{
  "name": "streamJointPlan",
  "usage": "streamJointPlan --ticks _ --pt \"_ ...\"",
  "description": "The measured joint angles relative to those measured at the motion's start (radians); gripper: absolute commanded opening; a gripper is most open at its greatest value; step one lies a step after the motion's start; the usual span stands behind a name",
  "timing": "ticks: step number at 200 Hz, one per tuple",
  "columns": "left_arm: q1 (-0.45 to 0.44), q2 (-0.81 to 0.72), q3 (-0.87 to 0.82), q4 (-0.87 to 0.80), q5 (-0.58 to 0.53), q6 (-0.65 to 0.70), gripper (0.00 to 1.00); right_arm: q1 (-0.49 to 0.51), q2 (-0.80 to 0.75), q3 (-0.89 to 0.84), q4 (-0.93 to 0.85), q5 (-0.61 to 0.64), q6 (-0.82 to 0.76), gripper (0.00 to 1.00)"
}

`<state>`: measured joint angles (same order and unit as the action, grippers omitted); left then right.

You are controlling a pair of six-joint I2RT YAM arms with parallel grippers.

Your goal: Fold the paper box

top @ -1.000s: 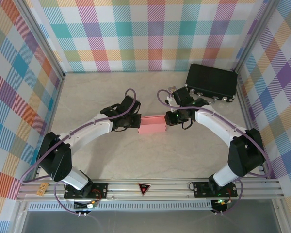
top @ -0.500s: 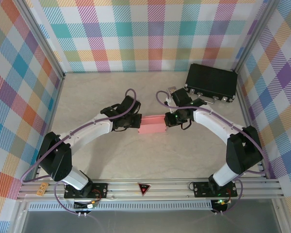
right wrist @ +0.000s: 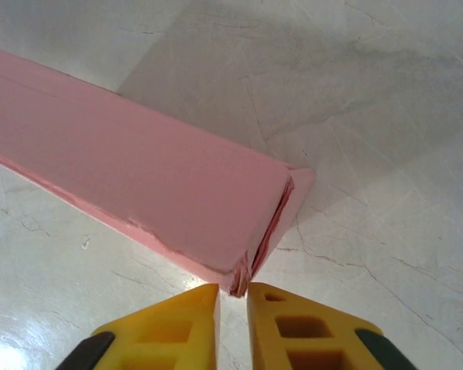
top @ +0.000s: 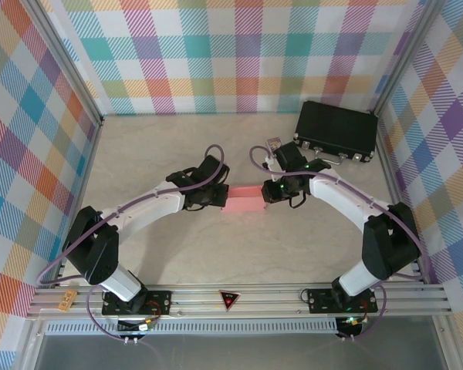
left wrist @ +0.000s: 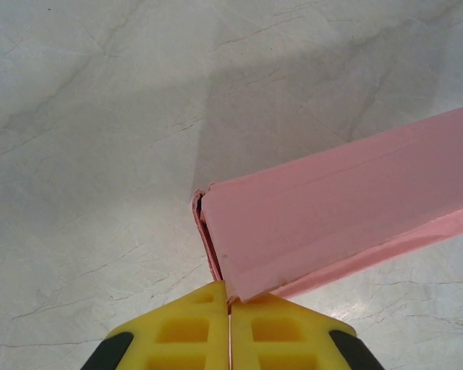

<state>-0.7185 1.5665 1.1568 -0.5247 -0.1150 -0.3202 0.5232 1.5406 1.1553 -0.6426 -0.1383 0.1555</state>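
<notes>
The paper box point(top: 245, 199) is a salmon-pink closed rectangular box lying on the marble table between my two arms. My left gripper point(top: 220, 196) is at its left end. In the left wrist view the yellow fingers point(left wrist: 193, 331) are pressed together, and the near corner of the box point(left wrist: 332, 208) is pinched at the tip of my left gripper point(left wrist: 230, 297). My right gripper point(top: 266, 191) is at the right end. In the right wrist view it point(right wrist: 232, 289) stands a narrow gap apart, with the layered corner of the box point(right wrist: 139, 177) just inside its mouth, touching one finger at most.
A black hard case point(top: 336, 129) lies at the back right, close behind the right arm. A tiny printed card point(top: 274, 143) sits just left of it. Plaid walls enclose the table on three sides, with bare marble point(top: 139, 154) at the left and front.
The left arm has edged right, closer onto the box's left end. The right jaws have parted slightly at the right corner. The box has barely moved.
</notes>
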Motion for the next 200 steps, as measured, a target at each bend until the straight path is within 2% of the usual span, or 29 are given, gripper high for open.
streamJointPlan --ticks 23,69,130,200 --pt "-0.004 0.004 0.003 -0.005 0.000 0.000 0.14 0.000 -0.036 0.000 0.015 0.007 0.010 0.23" --pt "-0.008 0.009 0.005 -0.024 0.000 0.007 0.30 0.000 -0.060 0.011 0.032 0.023 0.021 0.24" --pt "-0.008 -0.005 0.005 -0.026 0.001 0.015 0.37 0.000 -0.034 0.061 0.032 0.054 0.021 0.29" --pt "-0.008 -0.113 0.005 -0.003 0.000 0.021 0.47 0.000 -0.022 0.082 0.032 0.096 0.027 0.29"
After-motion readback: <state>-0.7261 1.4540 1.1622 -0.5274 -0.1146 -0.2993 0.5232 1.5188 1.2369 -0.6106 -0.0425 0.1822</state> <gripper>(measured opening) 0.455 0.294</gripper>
